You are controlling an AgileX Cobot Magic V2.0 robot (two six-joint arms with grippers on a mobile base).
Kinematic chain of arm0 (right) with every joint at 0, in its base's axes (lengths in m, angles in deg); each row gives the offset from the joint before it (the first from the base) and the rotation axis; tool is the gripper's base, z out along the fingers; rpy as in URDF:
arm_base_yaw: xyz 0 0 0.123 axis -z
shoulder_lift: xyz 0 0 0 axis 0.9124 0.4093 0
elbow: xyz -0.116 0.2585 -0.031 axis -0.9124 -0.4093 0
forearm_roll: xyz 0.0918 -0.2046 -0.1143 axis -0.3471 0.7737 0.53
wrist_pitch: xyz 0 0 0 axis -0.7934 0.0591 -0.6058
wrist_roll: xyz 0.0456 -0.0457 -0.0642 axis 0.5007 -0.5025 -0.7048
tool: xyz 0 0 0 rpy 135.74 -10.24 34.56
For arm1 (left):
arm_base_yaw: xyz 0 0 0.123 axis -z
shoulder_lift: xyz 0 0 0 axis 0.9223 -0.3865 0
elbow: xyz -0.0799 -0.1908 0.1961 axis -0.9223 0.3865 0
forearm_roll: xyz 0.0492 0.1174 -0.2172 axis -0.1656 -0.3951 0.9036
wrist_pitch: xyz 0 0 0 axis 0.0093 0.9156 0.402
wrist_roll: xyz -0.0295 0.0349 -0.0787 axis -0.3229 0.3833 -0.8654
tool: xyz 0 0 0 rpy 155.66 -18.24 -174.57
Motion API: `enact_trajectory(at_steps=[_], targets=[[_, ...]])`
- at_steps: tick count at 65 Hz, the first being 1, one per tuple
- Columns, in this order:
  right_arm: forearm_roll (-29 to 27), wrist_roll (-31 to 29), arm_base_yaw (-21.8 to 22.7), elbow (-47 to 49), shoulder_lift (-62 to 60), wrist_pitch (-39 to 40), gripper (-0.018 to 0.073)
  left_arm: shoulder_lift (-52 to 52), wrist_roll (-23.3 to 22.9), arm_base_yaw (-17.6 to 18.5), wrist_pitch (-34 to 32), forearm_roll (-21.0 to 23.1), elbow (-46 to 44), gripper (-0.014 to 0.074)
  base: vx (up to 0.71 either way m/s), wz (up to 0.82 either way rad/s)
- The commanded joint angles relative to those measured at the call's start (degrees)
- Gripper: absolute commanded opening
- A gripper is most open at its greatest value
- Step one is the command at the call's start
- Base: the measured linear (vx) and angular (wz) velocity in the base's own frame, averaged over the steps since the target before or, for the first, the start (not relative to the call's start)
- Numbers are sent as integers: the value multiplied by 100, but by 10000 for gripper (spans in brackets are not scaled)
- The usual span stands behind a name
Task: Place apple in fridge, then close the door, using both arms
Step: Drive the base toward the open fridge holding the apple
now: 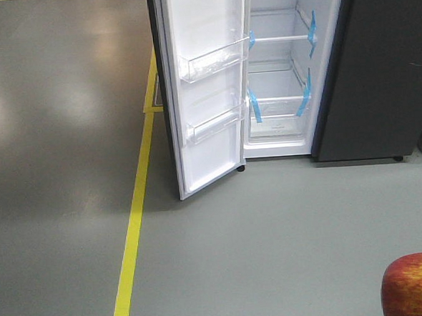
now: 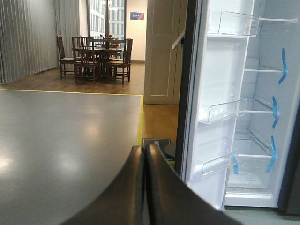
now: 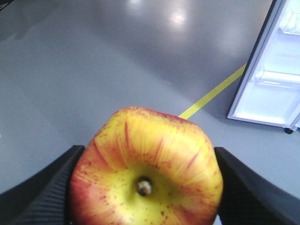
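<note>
A red and yellow apple (image 3: 147, 168) fills the right wrist view, stem end toward the camera, with my right gripper (image 3: 146, 180) shut on it, black fingers (image 3: 42, 192) pressing both sides. The apple (image 1: 416, 286) also shows at the bottom right corner of the front view, where the gripper itself is out of frame. The fridge (image 1: 377, 69) stands ahead, dark grey outside, its white shelves (image 1: 279, 38) carrying blue tape. Its door (image 1: 207, 86) is swung wide open to the left, with clear bins on the lining. My left gripper (image 2: 144, 149) is shut with nothing in it, pointing level past the left of the door (image 2: 215, 103).
A yellow floor line (image 1: 133, 227) runs from the door's foot toward me. Grey floor spreads to the left. In the left wrist view, a wooden table with chairs (image 2: 96, 58) and a pale cabinet (image 2: 161, 51) stand far behind the fridge (image 2: 274, 108).
</note>
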Motion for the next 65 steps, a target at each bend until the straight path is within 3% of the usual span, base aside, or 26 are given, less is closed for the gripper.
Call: enact_trajectory(at_steps=[1,65], targets=[[-129,-49,24,149,46,399,319,92,-4,2,-422,40,166,-6,14,-3],[-129,-49,24,149,46,399,319,92,-4,2,-422,40,166,-6,11,0]])
